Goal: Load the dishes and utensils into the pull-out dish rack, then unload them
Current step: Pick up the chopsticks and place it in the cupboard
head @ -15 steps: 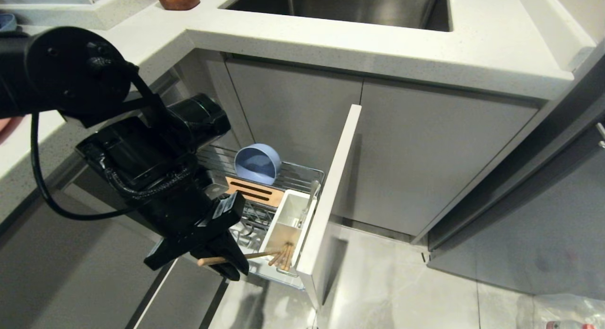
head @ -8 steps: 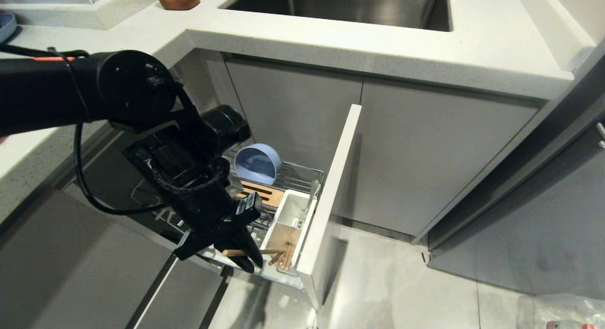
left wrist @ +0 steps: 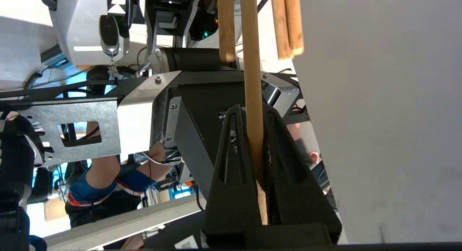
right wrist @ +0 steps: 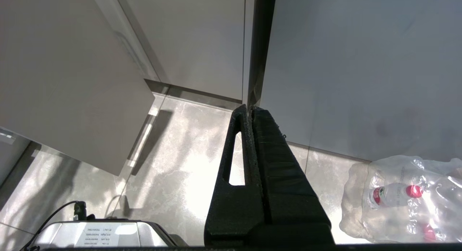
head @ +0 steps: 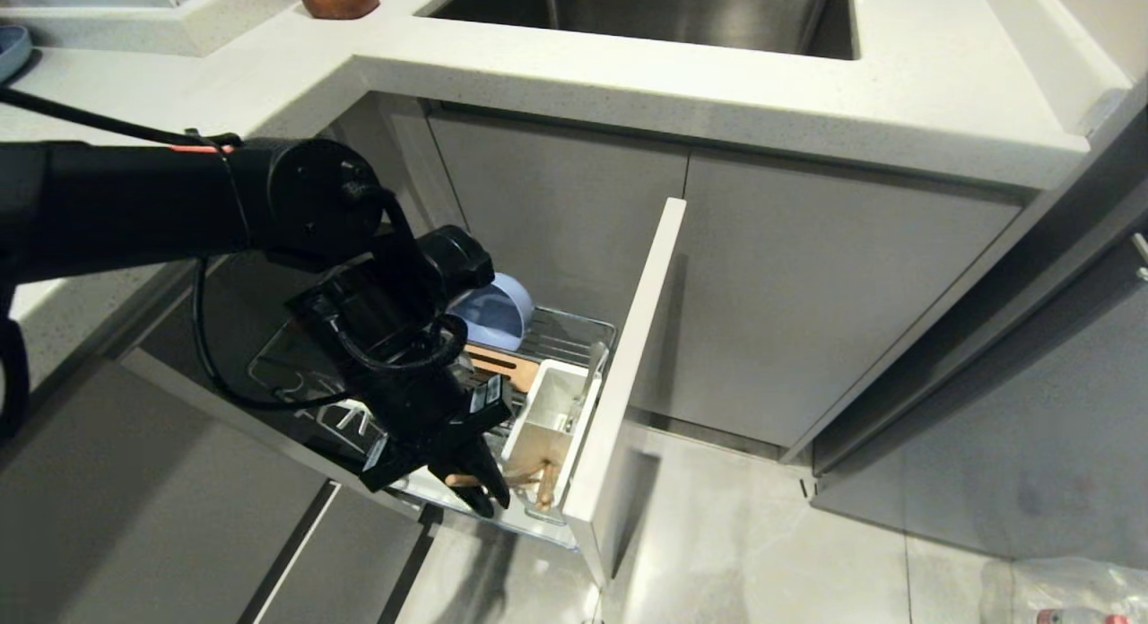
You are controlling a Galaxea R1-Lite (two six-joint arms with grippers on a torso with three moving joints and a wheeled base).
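Pinching chopstick (left wrist: 252, 81) in left hand (head: 466, 481), seemingly beside caddy (head: 547, 418)

Left end effector (head: 480, 489) hemmed between caddy (head: 547, 418) and front panel (head: 623, 373); floor (head: 762, 534) side open.

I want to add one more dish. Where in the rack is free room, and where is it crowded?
Free: the wire basket behind the white caddy, right of the blue bowl. Crowded: the caddy's front, where the left gripper holds a chopstick.
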